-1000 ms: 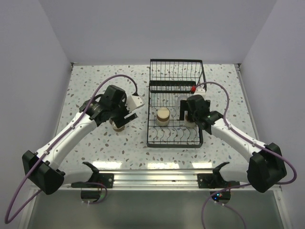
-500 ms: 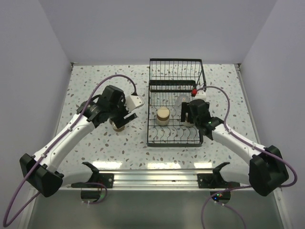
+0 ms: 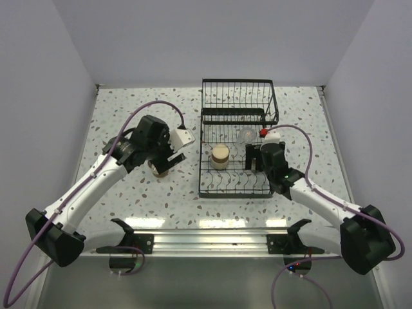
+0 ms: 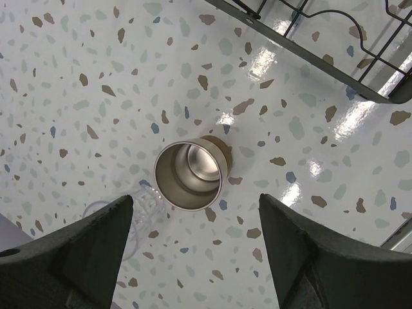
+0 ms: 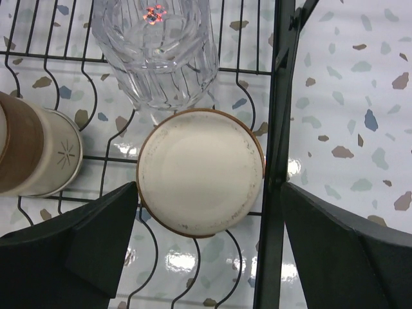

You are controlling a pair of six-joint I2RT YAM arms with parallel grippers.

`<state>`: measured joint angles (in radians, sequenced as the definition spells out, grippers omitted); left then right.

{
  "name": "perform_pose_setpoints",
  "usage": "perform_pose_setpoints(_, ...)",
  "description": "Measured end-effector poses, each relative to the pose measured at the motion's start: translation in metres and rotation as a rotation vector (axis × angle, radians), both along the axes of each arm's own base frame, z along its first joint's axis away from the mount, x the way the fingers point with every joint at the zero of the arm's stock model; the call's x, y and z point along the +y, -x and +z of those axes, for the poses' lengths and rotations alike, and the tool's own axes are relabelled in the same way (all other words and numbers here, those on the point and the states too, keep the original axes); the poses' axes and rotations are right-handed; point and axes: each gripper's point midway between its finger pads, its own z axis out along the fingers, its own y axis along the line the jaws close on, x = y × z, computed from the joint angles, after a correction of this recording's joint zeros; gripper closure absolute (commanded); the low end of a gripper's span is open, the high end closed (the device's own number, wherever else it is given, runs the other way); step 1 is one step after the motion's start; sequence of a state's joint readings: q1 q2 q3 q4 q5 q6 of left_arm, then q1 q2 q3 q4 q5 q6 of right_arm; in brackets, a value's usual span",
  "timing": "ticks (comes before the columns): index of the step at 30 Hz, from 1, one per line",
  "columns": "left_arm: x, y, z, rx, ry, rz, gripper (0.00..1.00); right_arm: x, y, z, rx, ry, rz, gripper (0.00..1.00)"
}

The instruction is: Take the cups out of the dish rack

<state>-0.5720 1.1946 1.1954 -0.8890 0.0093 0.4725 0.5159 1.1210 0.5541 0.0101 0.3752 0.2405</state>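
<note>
The black wire dish rack (image 3: 235, 187) holds an upside-down brown cup (image 3: 220, 155) and a clear cup (image 3: 245, 135). In the right wrist view, my open right gripper (image 5: 209, 190) hovers over a second upside-down brown cup (image 5: 201, 170), one finger on each side, the right one outside the rack's side wire (image 5: 273, 193). The clear cup (image 5: 154, 45) stands just beyond it and the other brown cup (image 5: 35, 151) to its left. My open left gripper (image 4: 196, 215) hangs above an upright brown cup (image 4: 188, 176) on the table, with a clear cup (image 4: 138, 206) beside it.
The rack's taller basket section (image 3: 237, 96) stands at the far end. A rack corner (image 4: 360, 77) shows at the top right of the left wrist view. White walls enclose the speckled table (image 3: 129, 116) on three sides. A rail (image 3: 206, 241) runs along the near edge.
My right gripper has turned a little and come slightly lower over the brown cup. The left arm has barely moved.
</note>
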Motion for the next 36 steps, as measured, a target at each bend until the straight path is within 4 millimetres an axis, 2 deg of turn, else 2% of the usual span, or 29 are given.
perform_pose_setpoints(3,0.0,0.001,0.001,-0.001,0.003,-0.002,0.17,0.003,-0.005,-0.001,-0.009,0.001,0.003,0.05)
perform_pose_setpoints(9,0.001,0.003,0.006,-0.017,0.013,-0.003,0.17,0.006,-0.012,-0.011,0.006,0.018,0.01,0.16)
perform_pose_setpoints(10,0.001,0.003,0.007,-0.018,0.014,-0.003,0.17,0.007,-0.013,-0.011,0.008,0.02,0.01,0.2)
perform_pose_setpoints(11,0.001,0.003,0.007,-0.019,0.014,-0.003,0.17,0.008,-0.015,-0.012,0.008,0.021,0.011,0.35)
perform_pose_setpoints(14,0.001,0.003,0.007,-0.019,0.015,-0.003,0.17,0.009,-0.016,-0.011,0.005,0.022,0.016,0.56)
perform_pose_setpoints(16,0.001,0.004,0.007,-0.019,0.017,-0.005,0.17,0.009,-0.016,-0.011,0.007,0.021,0.018,0.65)
perform_pose_setpoints(17,0.001,0.004,0.008,-0.018,0.019,-0.006,0.18,0.01,-0.015,-0.011,0.008,0.02,0.025,0.76)
perform_pose_setpoints(20,-0.001,0.005,0.008,-0.016,0.029,-0.011,0.18,0.014,-0.009,-0.007,0.021,0.014,0.069,0.85)
perform_pose_setpoints(22,-0.002,0.006,0.009,-0.013,0.043,-0.008,0.2,0.018,-0.002,-0.002,0.031,0.003,0.113,0.87)
perform_pose_setpoints(26,-0.006,0.008,0.017,-0.024,0.094,0.008,0.24,0.036,0.014,0.023,0.047,-0.039,0.252,0.91)
perform_pose_setpoints(28,-0.01,0.01,0.026,-0.035,0.14,0.017,0.27,0.056,0.021,0.041,0.051,-0.095,0.364,0.95)
perform_pose_setpoints(31,-0.015,0.01,0.046,-0.058,0.228,0.028,0.32,0.091,0.031,0.074,0.031,-0.214,0.533,1.0)
perform_pose_setpoints(36,-0.019,0.002,0.09,-0.121,0.423,0.047,0.34,0.13,0.037,0.131,-0.05,-0.442,0.655,1.0)
